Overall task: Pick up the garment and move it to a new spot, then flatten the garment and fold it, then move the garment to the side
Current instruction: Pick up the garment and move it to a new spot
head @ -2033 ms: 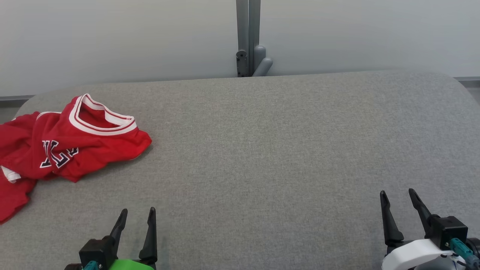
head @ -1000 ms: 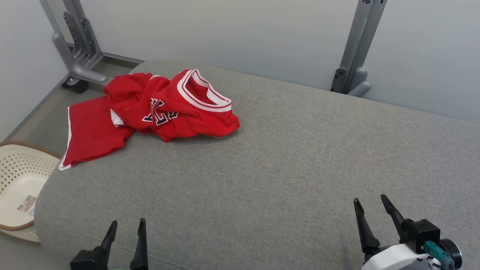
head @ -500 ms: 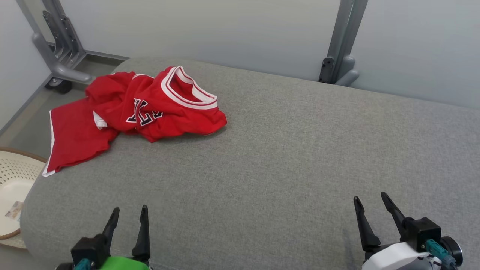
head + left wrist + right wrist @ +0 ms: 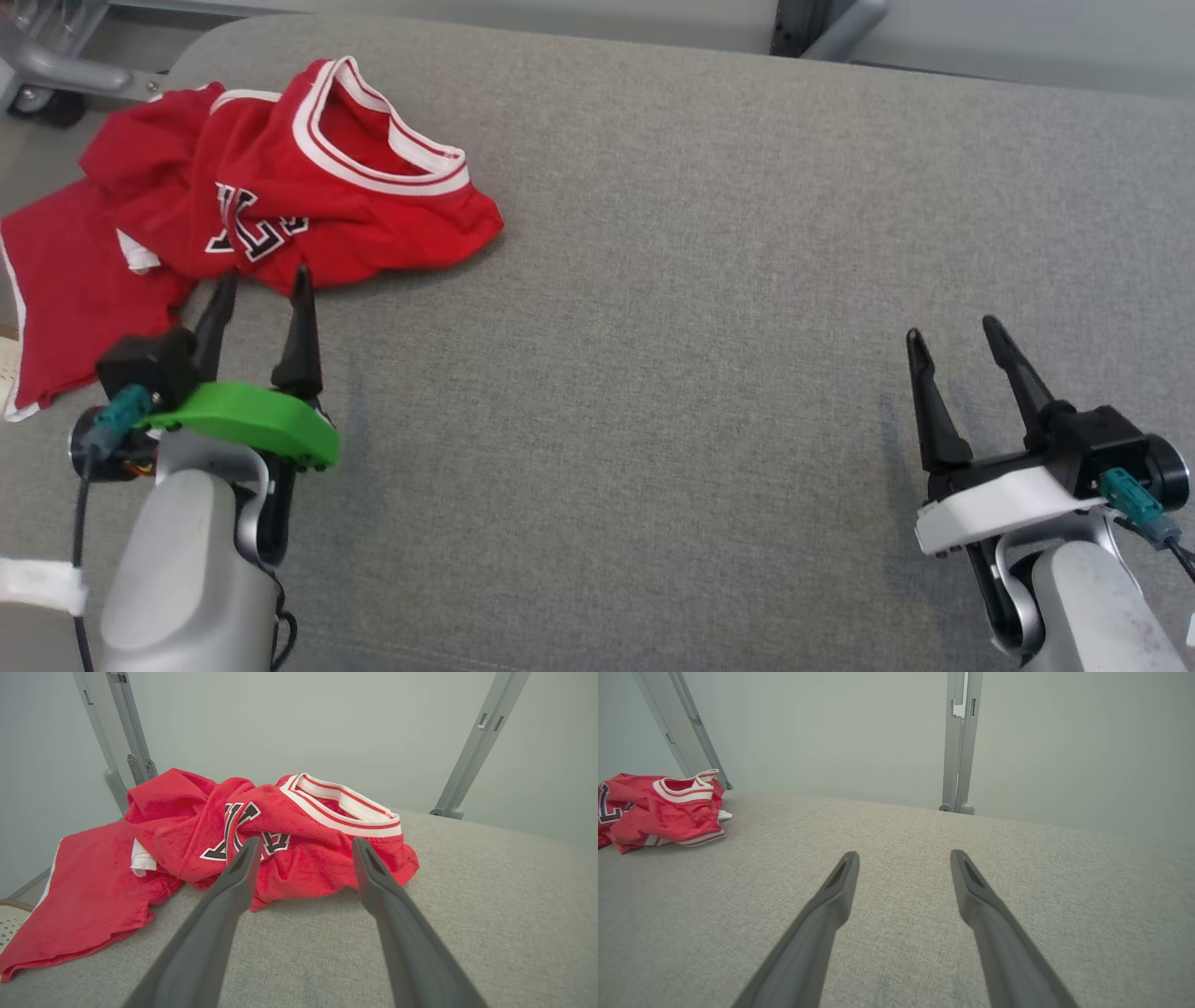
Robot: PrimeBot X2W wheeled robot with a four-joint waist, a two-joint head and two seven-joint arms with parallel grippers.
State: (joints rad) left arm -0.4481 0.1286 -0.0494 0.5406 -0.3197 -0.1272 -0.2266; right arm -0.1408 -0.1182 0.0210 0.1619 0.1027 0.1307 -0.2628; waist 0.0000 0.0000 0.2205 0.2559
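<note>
A wide grey fabric-covered table (image 4: 653, 280) with rounded corners carried everything. One crumpled red jersey garment (image 4: 355, 224) lay bunched at the table's far left corner, with part of it spilling flat over the table's left edge. Its neck opening, edged in white bands with a thin red stripe, gaped upward, and dark white-outlined letters showed on a fold. Two pale grey forearms reached in from the table's near edge, one at each side, both pointing toward the table's far edge. The left gripper (image 4: 264, 273), under a green cover, hovered over the table's near-left part. Its two dark fingers were spread apart and held nothing, their tips close before the garment's near hem. The right gripper (image 4: 951, 329), with a white cover, hovered over the table's near-right part, well apart from the garment, its two fingers likewise spread and empty.
</note>
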